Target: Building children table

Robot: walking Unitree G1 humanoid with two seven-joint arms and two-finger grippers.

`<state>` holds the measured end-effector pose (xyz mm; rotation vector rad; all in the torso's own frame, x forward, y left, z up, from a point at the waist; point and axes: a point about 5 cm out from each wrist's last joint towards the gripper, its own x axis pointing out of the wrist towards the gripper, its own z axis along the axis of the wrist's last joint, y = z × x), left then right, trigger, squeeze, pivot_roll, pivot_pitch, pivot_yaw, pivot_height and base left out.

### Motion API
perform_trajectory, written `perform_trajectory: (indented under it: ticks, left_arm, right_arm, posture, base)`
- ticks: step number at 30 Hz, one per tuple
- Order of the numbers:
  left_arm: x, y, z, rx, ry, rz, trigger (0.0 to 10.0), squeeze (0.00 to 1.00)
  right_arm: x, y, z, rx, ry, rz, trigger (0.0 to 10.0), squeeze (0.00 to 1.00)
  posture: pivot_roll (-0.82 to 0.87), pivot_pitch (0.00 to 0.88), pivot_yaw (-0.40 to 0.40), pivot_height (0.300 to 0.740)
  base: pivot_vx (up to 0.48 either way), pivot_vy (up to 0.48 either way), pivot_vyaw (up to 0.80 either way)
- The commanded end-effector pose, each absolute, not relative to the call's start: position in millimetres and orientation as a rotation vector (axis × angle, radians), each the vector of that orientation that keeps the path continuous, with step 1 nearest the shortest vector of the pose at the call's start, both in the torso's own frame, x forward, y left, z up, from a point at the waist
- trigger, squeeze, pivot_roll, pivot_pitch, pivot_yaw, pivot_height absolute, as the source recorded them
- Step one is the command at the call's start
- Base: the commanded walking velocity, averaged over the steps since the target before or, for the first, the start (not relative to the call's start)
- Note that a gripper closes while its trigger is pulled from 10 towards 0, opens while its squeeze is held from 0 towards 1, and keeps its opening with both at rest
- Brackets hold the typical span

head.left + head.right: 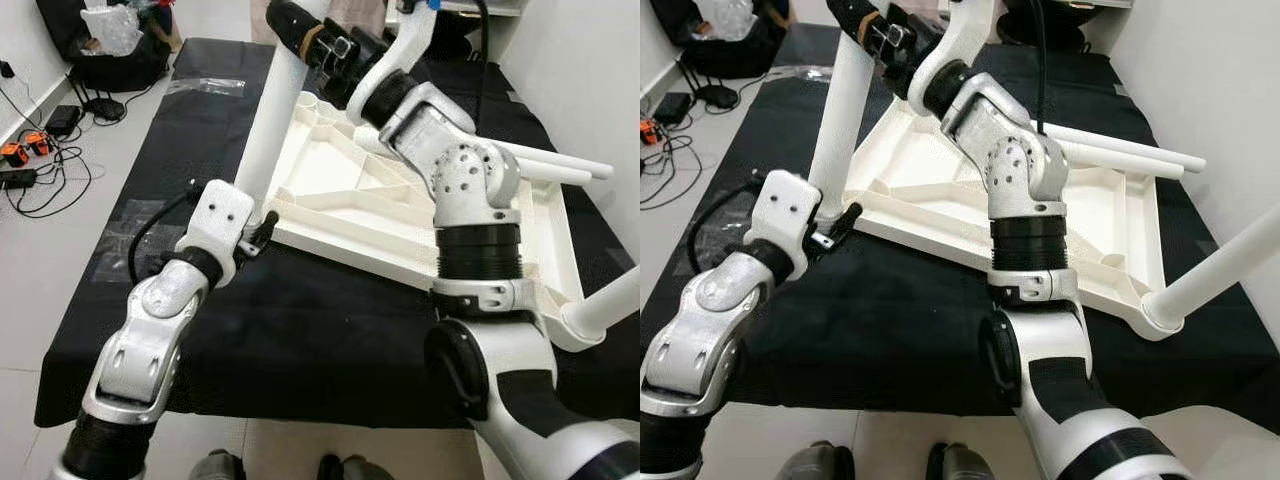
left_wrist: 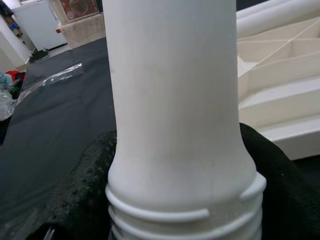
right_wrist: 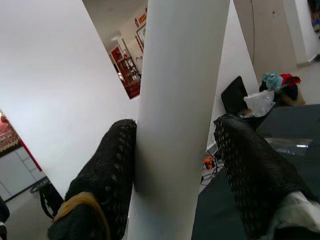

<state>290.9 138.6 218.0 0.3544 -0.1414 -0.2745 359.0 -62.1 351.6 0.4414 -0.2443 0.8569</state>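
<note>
The white table top lies upside down on a black cloth. A white table leg stands tilted at its near left corner. My left gripper is shut on the leg low down, just above its threaded end, with black fingers hugging both sides. Higher up, my right gripper is open around the same leg, and one finger presses against it. Another leg sticks out of the near right corner.
Two loose white legs lie across the far right of the table top. Cables and a power strip lie on the floor to the left, and a black bag sits beyond them. A white wall is close on the right.
</note>
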Motion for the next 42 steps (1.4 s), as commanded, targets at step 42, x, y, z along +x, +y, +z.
perform_trajectory:
  ticks: [42]
  left_arm:
    - [289,119,219,0.45,-0.216,-0.397,10.0,0.0]
  right_arm:
    - [329,-22,290,0.427,-0.097,0.859,10.0,0.0]
  posture:
    - [0.05,0.07,-0.056,0.74]
  base:
    - [0.0,0.0,0.0]
